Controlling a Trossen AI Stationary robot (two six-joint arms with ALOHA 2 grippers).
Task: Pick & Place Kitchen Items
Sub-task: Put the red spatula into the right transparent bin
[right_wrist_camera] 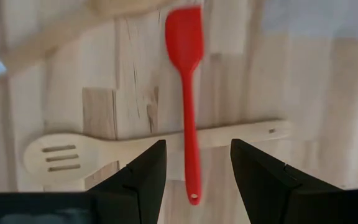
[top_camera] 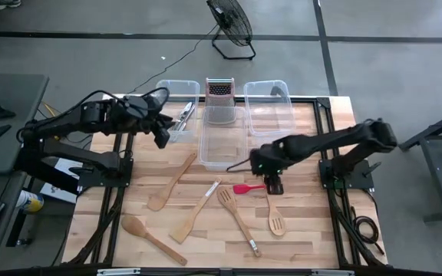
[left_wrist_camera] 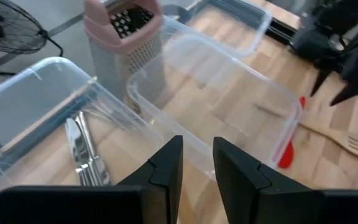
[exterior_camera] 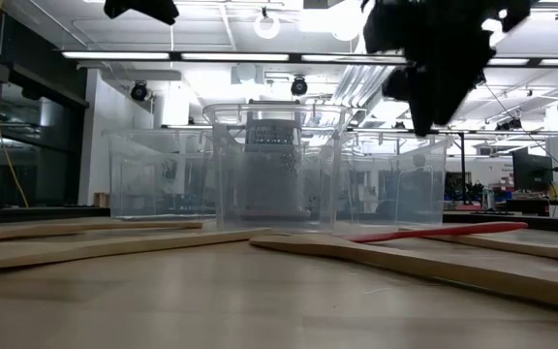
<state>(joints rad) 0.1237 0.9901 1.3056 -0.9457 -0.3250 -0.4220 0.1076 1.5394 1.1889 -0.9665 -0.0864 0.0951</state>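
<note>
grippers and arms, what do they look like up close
Both arms are matte black with jointed tubular links. The left gripper and right gripper each end in two flat, angular black fingers with chamfered tips. No markings show; dark cables trail near the arm bases.

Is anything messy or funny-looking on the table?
Nothing looks broken or spilled. The wooden utensils lie scattered at different angles on the table, waiting to be sorted. One oddity: the red spatula lies across the handle of a slotted wooden spatula, right under the right end effector, which is open.
</note>
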